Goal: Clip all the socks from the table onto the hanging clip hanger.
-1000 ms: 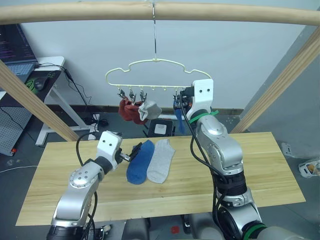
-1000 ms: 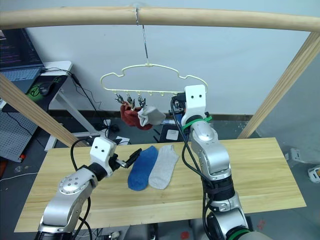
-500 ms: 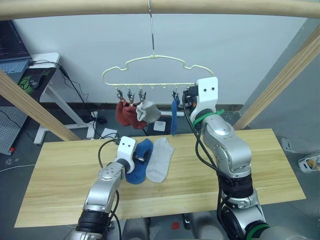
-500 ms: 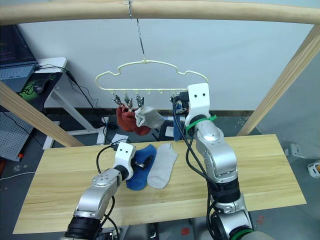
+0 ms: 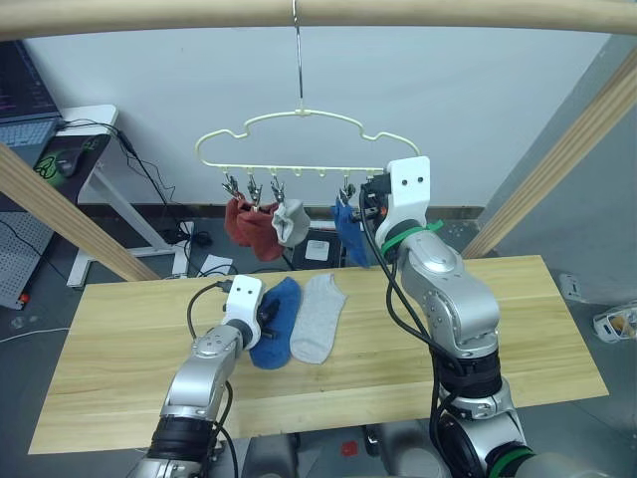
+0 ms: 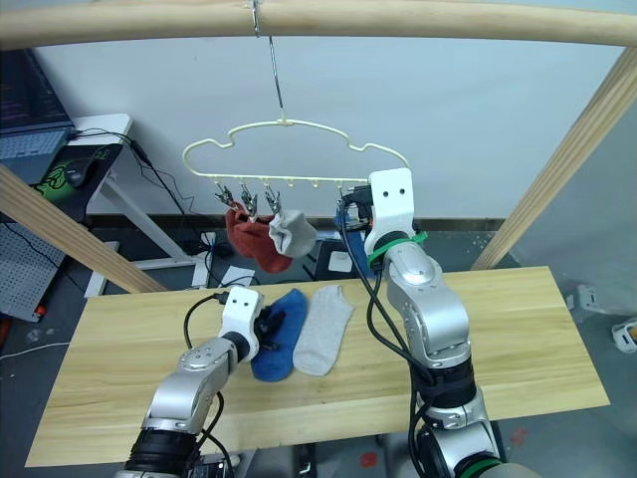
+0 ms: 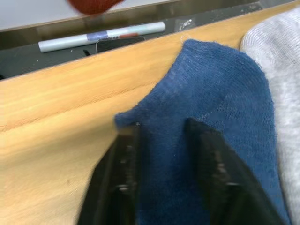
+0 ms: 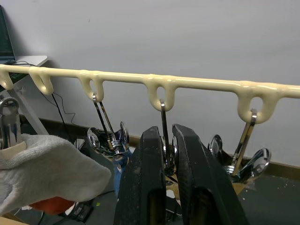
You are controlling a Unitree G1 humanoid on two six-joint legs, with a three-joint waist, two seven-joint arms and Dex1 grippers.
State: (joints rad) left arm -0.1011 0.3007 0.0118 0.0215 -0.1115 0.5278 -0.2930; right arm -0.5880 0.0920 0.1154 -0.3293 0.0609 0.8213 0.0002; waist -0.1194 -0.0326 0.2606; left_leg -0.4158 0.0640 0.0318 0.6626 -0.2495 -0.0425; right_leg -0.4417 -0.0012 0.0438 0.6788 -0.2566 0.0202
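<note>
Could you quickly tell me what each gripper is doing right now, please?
Left gripper: open, fingers straddling the blue sock on the table.
Right gripper: shut on a clip of the clip hanger.

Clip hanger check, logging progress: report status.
Left gripper open astride blue sock on table. Right gripper pinching a clip on clip hanger. Grey sock waiting.

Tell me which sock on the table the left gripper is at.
The blue sock, the left one of the two lying on the table; the left gripper has its fingers astride its edge. The light grey sock beside it lies untouched.
</note>
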